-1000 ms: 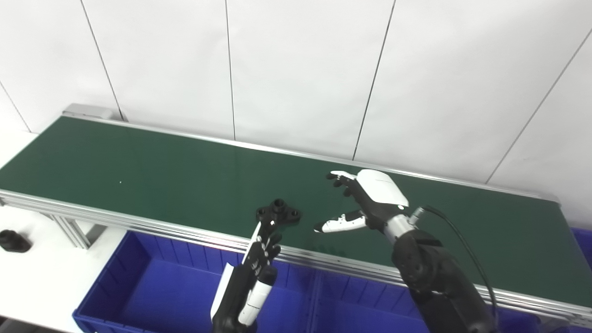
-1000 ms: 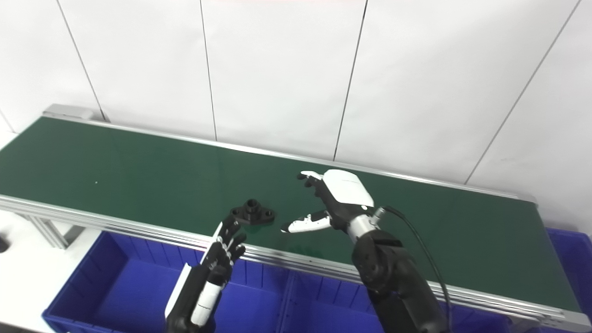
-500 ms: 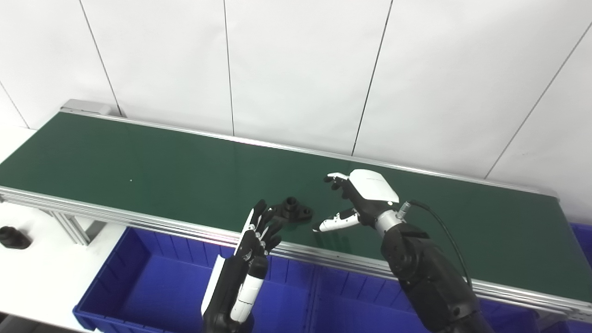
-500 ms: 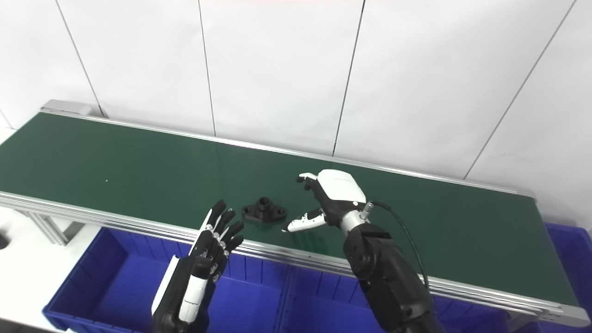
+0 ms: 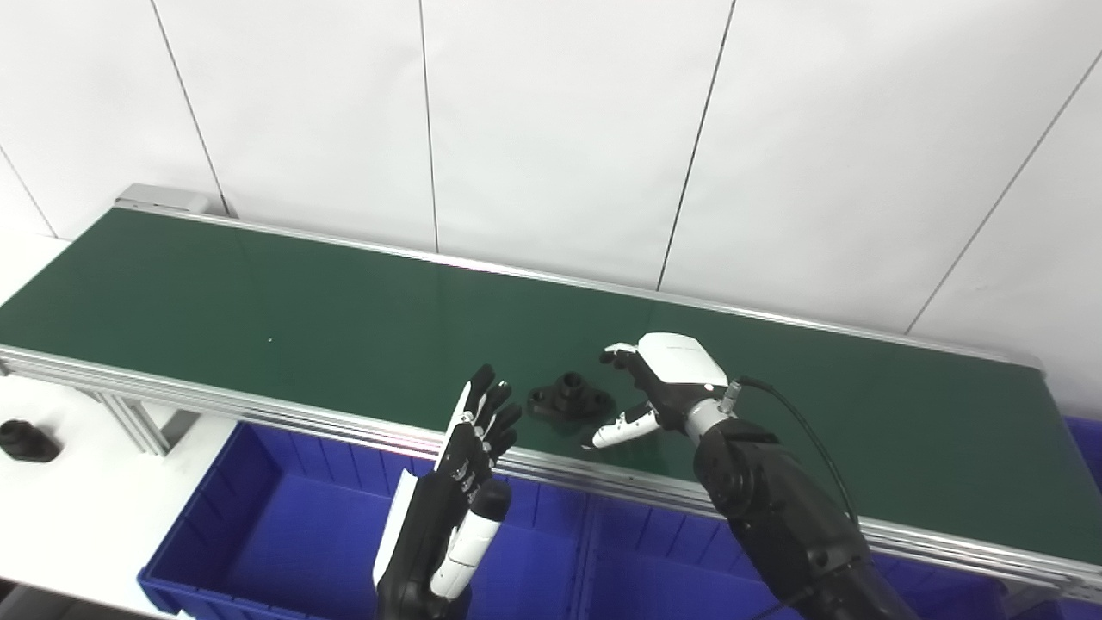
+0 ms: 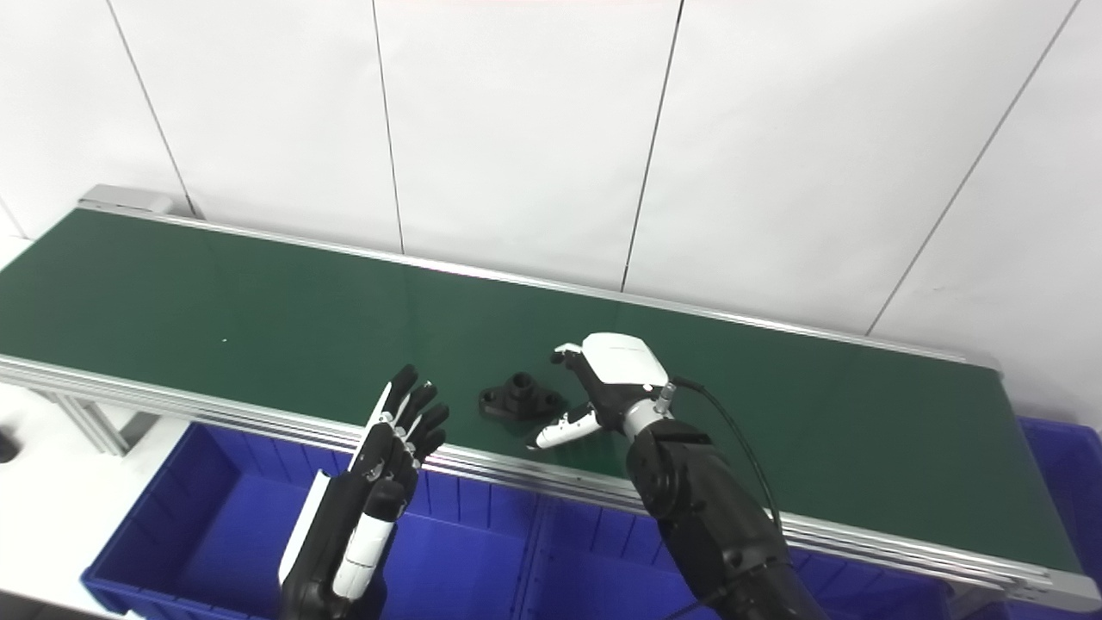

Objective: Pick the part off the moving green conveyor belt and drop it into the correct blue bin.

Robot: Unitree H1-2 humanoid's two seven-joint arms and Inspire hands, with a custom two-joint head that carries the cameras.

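Note:
A small black flanged part (image 5: 570,399) with a raised round hub lies on the green conveyor belt (image 5: 258,301) near its front edge. My right hand (image 5: 659,387) is open just right of the part, fingers and thumb spread toward it, apart from it. My left hand (image 5: 469,465) is open with fingers raised, in front of the belt's front rail, just left of the part and above the blue bins. In the right eye view the part (image 6: 521,398) sits between the left hand (image 6: 387,456) and the right hand (image 6: 603,387).
Blue bins (image 5: 258,534) stand below the belt's front rail, split by dividers (image 5: 585,560). Another blue bin (image 5: 1086,439) is at the far right. A black object (image 5: 24,439) lies on the white table at the left. A white panelled wall stands behind the belt.
The part has travelled right along the belt toward my right hand. My right hand has lowered and come closer to it. My left hand has risen slightly with its fingers spread.

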